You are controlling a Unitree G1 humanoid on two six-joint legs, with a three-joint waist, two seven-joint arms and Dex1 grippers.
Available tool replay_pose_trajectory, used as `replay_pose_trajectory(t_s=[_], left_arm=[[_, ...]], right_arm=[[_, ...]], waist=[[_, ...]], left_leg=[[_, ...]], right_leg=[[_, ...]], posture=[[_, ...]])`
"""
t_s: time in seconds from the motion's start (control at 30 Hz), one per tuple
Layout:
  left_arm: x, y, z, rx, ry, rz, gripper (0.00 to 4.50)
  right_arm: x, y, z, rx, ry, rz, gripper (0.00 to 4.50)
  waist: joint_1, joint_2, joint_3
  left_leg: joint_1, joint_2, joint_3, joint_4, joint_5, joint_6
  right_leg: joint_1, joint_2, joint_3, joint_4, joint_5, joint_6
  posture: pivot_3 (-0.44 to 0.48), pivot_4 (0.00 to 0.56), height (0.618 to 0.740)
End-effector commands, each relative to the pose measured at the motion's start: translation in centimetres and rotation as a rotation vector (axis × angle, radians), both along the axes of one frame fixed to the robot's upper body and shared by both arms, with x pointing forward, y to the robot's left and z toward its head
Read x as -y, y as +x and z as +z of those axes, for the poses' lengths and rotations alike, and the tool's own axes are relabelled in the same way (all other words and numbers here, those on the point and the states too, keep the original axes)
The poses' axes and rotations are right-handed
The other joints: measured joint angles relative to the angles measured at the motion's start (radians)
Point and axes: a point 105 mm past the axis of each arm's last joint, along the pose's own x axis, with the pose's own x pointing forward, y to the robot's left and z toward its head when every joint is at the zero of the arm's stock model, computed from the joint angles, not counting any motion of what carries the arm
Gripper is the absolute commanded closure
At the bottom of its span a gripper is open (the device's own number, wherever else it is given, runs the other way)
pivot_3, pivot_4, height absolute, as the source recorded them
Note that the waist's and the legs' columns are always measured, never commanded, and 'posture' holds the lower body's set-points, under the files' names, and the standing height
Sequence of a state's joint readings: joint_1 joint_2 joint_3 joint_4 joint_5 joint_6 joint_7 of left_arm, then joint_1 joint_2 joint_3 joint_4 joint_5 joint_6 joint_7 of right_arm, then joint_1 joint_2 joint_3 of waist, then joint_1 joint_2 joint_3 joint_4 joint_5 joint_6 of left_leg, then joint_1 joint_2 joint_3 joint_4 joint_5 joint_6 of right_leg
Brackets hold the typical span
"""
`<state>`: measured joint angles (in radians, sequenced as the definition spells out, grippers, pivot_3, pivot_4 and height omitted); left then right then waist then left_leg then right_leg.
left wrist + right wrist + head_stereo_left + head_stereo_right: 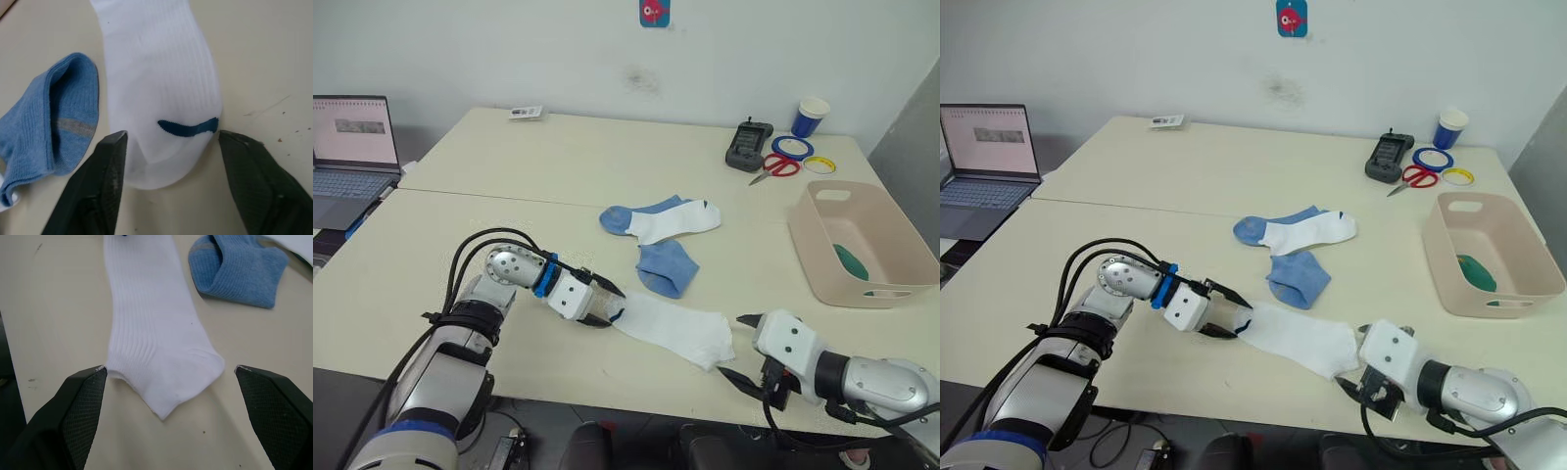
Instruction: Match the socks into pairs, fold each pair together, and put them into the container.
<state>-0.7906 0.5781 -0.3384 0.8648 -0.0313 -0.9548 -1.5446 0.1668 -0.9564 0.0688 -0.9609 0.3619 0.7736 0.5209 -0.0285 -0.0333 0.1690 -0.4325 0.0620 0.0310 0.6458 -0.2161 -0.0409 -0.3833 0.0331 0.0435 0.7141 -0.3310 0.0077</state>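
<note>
A white sock (671, 328) was seen stretched flat on the near part of the desk (509, 186), running from left to right between the two arms. The left hand (612, 304) was held released at the sock's left end, its two black fingers (95, 188) spread to either side of the rounded end with the short dark-blue mark, the fabric not pinched. The right hand (739, 348) was likewise held released at the sock's right end, its fingers (73, 418) set wide apart, the sock's corner lying between them without being gripped.

Just beyond the white sock, a folded blue piece of sock (666, 267) was found lying on the desk, touching or nearly touching it. A little farther back, a white sock was laid flat on top of a blue sock.

At the right, the pale pink container (901, 245) was placed on the desk, well apart from the socks, and something dark green (850, 261) was seen lying inside it.

At the far right corner, a blue-and-white paper cup (812, 117), tape rolls (793, 147), red-handled scissors (775, 166) and a dark handheld device (749, 145) were grouped together. A laptop (352, 157) was noted open at the far left.
</note>
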Motion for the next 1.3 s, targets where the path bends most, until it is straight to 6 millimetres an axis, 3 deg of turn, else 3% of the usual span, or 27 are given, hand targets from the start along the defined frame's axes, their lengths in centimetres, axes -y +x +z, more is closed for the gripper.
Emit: replay_pose_trajectory(t_s=[0.03,0.2,0.37,0.5,0.83,1.0,1.17,1.3], left_arm=[[0.5,-0.4,-0.8,-0.02,0.008,-0.027,2.84],[0.7,-0.3,-0.6,-0.024,0.0,-0.029,4.35],[0.7,-0.2,-0.6,-0.029,-0.011,-0.022,4.43],[0.6,-0.4,-0.6,-0.032,-0.015,-0.019,4.5],[0.4,-1.2,-0.2,-0.133,-0.065,0.003,4.5],[-1.4,-3.6,1.0,-0.354,-0.003,0.057,4.5],[-2.2,-7.4,5.3,-0.851,0.008,0.224,4.5],[-3.2,-10.4,6.2,-1.101,0.099,0.314,4.5]], right_arm=[[-1.7,-1.2,1.0,0.115,-0.071,0.148,0.0],[-1.8,-0.7,-0.6,0.221,-0.196,0.263,0.0],[-2.0,0.5,-1.6,0.29,-0.245,0.301,0.0],[-1.9,0.5,-3.1,0.288,-0.294,0.343,0.91],[-2.4,0.5,-2.7,0.326,-0.27,0.388,4.46],[-3.2,-0.8,-0.8,0.22,-0.099,0.373,4.49],[-3.4,-3.2,1.4,-0.078,0.189,0.292,4.49],[-3.3,-5.2,2.5,-0.367,0.366,0.255,4.49]], waist=[[0.0,0.0,0.0],[-0.001,-0.001,0.0],[-0.003,-0.001,0.0],[-0.002,-0.001,0.0],[-0.003,-0.001,0.0],[-0.007,-0.001,0.0],[-0.004,0.0,0.001],[-0.007,-0.001,0.001]], left_leg=[[0.0,0.0,0.0,0.0,0.0,0.0],[0.0,0.0,0.0,0.0,0.0,0.0],[0.0,0.0,0.0,0.001,0.0,0.0],[0.0,0.0,0.0,0.0,0.0,0.0],[0.001,0.0,0.0,0.001,0.0,0.0],[0.001,0.002,-0.003,0.001,0.0,0.0],[0.004,0.006,-0.006,0.0,0.0,0.0],[0.011,0.005,-0.005,-0.001,0.0,0.0]], right_leg=[[0.0,0.0,0.0,0.0,0.0,0.0],[0.0,0.001,-0.001,0.0,0.0,0.0],[0.0,0.001,0.0,0.001,0.0,0.0],[0.0,0.001,-0.001,0.001,0.0,0.0],[0.0,0.001,0.0,0.001,0.0,-0.001],[0.0,0.001,0.0,0.003,0.001,-0.001],[0.004,0.0,-0.003,0.004,-0.001,-0.001],[0.011,-0.002,-0.002,0.001,-0.002,-0.003]], posture=[[0.0,0.15,0.725],[0.0,0.15,0.725],[0.0,0.15,0.725],[0.0,0.15,0.725],[0.0,0.15,0.725],[0.0,0.15,0.725],[0.0,0.15,0.725],[0.0,0.15,0.725]])
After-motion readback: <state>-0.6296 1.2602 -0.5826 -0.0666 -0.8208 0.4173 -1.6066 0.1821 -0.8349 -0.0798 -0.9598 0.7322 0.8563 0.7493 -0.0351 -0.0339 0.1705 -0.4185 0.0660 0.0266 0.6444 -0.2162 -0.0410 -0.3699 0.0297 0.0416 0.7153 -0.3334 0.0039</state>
